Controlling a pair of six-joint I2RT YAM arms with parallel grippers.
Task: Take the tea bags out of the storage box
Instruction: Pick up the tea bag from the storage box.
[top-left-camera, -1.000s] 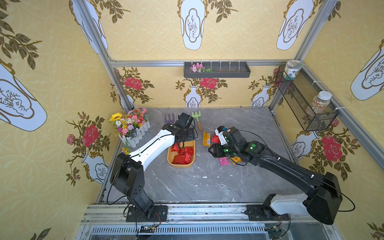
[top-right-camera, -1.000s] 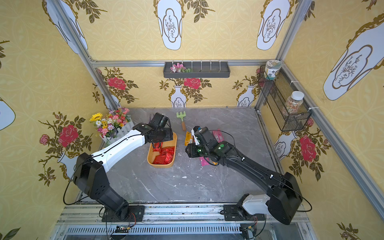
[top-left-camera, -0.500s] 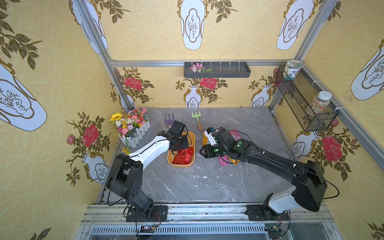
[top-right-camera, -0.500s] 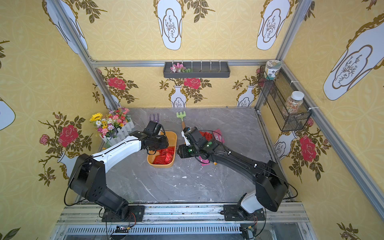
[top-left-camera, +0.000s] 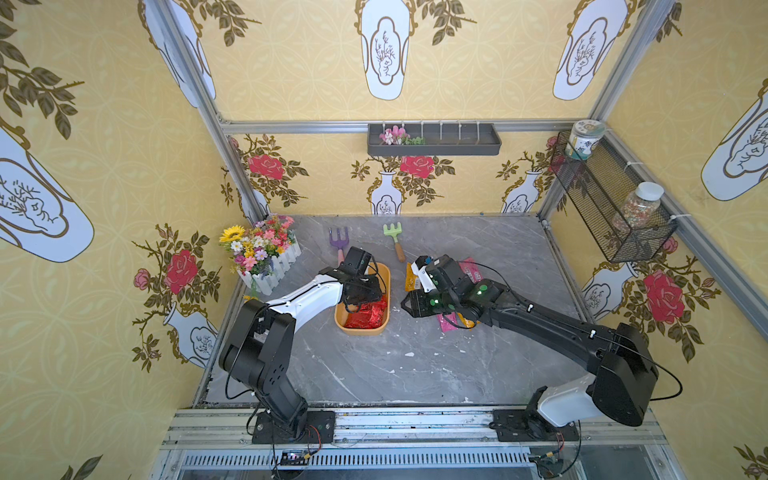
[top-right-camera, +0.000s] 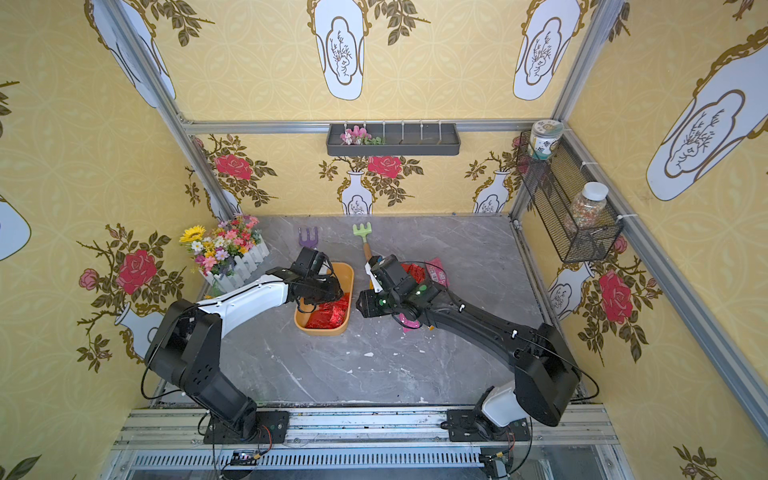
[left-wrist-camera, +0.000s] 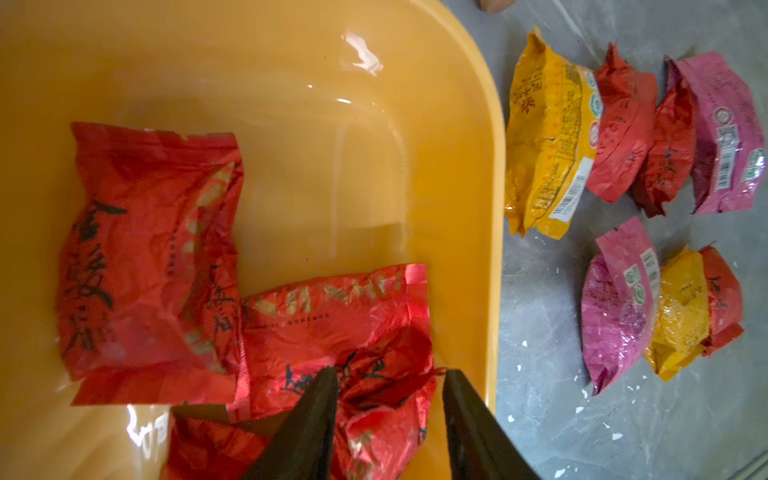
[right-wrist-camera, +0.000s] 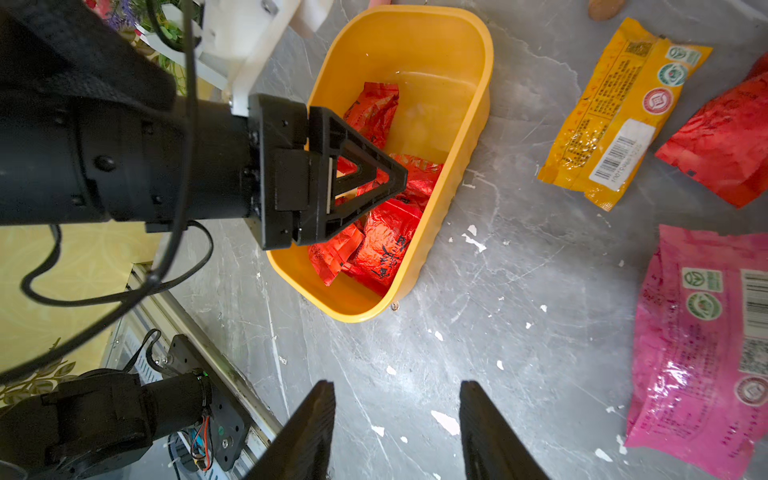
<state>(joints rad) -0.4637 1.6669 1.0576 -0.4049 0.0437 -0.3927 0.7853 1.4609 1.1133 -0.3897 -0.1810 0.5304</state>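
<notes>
The orange-yellow storage box (top-left-camera: 361, 331) (top-right-camera: 322, 331) sits on the grey table left of the middle. Several crinkly red tea bags (top-left-camera: 368, 313) (right-wrist-camera: 386, 245) lie in its near half. My left gripper (left-wrist-camera: 388, 372) (right-wrist-camera: 399, 178) reaches down into the box, still open over a crumpled red tea bag (left-wrist-camera: 386, 399) beside the box's wall. My right gripper (right-wrist-camera: 397, 386) (top-left-camera: 405, 307) hangs open and empty over bare table just right of the box. More tea bags lie on the table to the right: yellow (left-wrist-camera: 548, 137) (right-wrist-camera: 615, 116), red (right-wrist-camera: 723, 141) and pink (left-wrist-camera: 727, 133) (right-wrist-camera: 702, 353).
A purple toy rake (top-left-camera: 338, 241) and a green one (top-left-camera: 394, 232) lie behind the box. The white picket flower box (top-left-camera: 266, 257) stands at the left wall. A dark shelf (top-left-camera: 434, 141) hangs on the back wall, a wire basket (top-left-camera: 611, 208) with jars on the right.
My left gripper has come forward and down into the box and its jaws have narrowed, still open, over a red tea bag. My right gripper has moved only slightly left beside the box.
</notes>
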